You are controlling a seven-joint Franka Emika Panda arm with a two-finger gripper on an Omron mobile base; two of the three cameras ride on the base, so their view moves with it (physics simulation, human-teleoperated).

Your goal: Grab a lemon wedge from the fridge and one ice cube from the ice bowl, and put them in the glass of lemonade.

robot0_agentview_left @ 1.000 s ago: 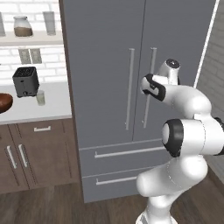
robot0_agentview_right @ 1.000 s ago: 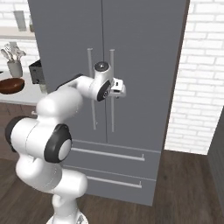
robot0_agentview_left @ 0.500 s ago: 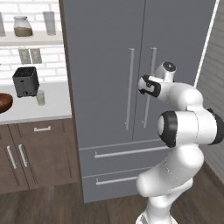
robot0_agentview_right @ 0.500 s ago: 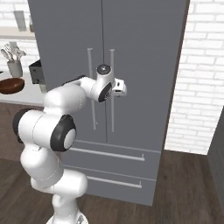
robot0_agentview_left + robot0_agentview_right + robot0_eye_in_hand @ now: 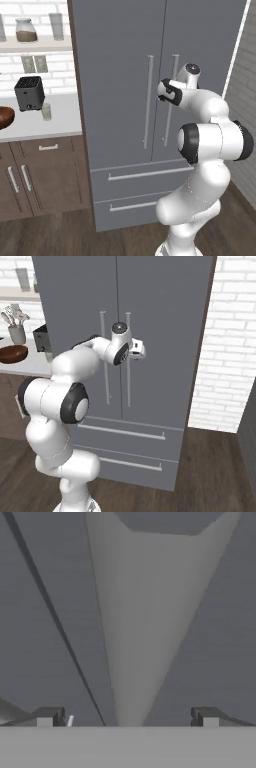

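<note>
My hand: my gripper [image 5: 127, 719] is up at the fridge [image 5: 120, 65], fingers spread wide apart with nothing between them.
Handle: in the hand view the right door's silver handle [image 5: 137, 637] runs straight out ahead of me, centred between my fingertips [image 5: 49, 717]; whether they touch it I cannot tell.
Doors: both shut, the seam [image 5: 55, 619] just to one side of that handle.
Ice bowl: the ice bowl [image 5: 4, 117] sits far off to my left on the counter [image 5: 60, 125].
Glass of lemonade: the glass of lemonade [image 5: 46, 111] stands nearer my hand than the bowl, beside the toaster [image 5: 29, 92].
</note>
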